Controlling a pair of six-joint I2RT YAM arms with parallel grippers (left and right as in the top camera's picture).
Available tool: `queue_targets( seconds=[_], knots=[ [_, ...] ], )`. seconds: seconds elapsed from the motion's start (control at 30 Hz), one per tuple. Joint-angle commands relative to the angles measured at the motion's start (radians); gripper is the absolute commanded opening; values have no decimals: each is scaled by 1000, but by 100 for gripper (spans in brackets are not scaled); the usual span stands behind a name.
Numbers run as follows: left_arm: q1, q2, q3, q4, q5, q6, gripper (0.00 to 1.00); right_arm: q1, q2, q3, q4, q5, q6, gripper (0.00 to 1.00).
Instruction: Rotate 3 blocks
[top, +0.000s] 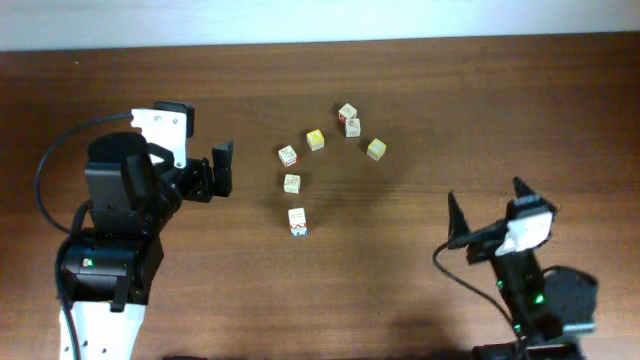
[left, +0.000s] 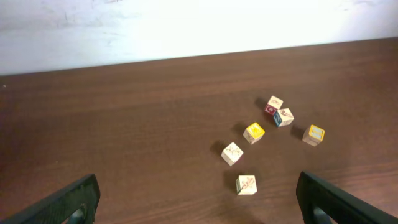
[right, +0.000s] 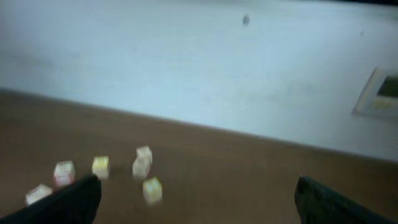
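Mid-table, a bit toward the wall side: seven small blocks (top: 316, 139) in a loose scatter, none of them in a grip. Can't tell which three are the targets, the prints are too small.

Left gripper (top: 222, 172) is level with the scatter and points at it from the left, jaws wide apart, nothing between them. Right gripper (top: 488, 205) sits well off at the front right, also fully spread and empty. I'd call this the right arm drawing back while the left stays still; no rotation looks to be in hand yet.

Next move, my guess: the left arm reaches for the left-edge block (top: 288, 155) or its neighbour (top: 291, 183) just in front of it. Centre the jaws over one, come down, pinch opposite faces, turn, let go. Those two look far enough apart for fingers.

Watch the touching pair (top: 353, 126) at the far end: no gap for a finger between them, so one will likely drag the other. Front block (top: 297, 222) stands alone, easy for either arm.

Nothing else on the table (top: 120, 80) stands between arms and blocks. Left arm's cable (top: 40, 180) loops well away from the work. Right wrist view is blurred, no use for detail.
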Motion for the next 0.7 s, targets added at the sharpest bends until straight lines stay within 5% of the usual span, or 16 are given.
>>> queue_targets(
  seconds=[0.0,0.17,0.67],
  knots=[
    [3,-5,10,2,-7,19,99,-9,-121,-183,78,-5,-7,98],
    [4,-5,10,2,-7,19,99,-9,-275,-351,78,-5,-7,99],
    [3,-5,10,2,-7,19,99,-8,-307,-350,-6,37,-6,99]
  ],
)
